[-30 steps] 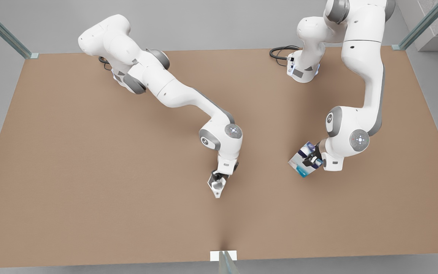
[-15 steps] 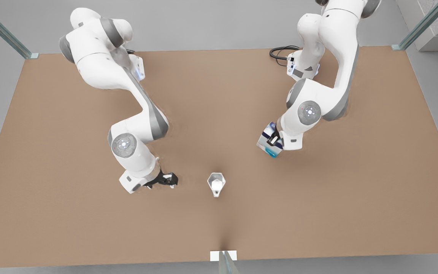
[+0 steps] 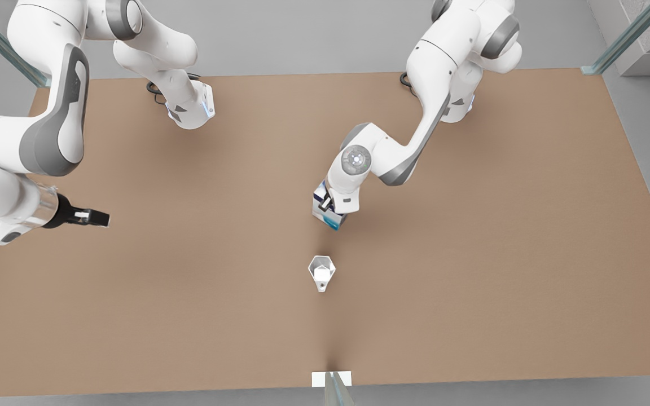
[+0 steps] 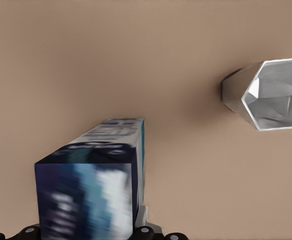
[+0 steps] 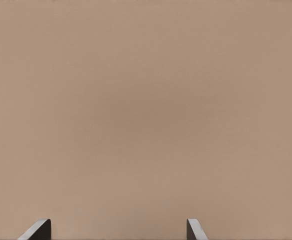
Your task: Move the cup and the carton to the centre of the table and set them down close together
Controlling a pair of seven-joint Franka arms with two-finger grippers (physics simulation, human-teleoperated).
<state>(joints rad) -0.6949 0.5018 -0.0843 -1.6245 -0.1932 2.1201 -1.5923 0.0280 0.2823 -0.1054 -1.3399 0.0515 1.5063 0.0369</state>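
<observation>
The left pincer point(image 3: 329, 210), mostly hidden under its wrist, grips the carton point(image 3: 325, 214) near the tabletop point(image 3: 471, 282) centre. The cup point(image 3: 321, 272) stands free nearby. The right pincer point(image 3: 96, 217) waits released at the front view's left.

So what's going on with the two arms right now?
The left gripper is shut on the carton, holding it over the middle of the table, a short way from the cup. The cup stands upright on its own near the centre, with nothing gripping it. The right gripper is open, holding nothing, over by the front view's left edge of the table.
</observation>
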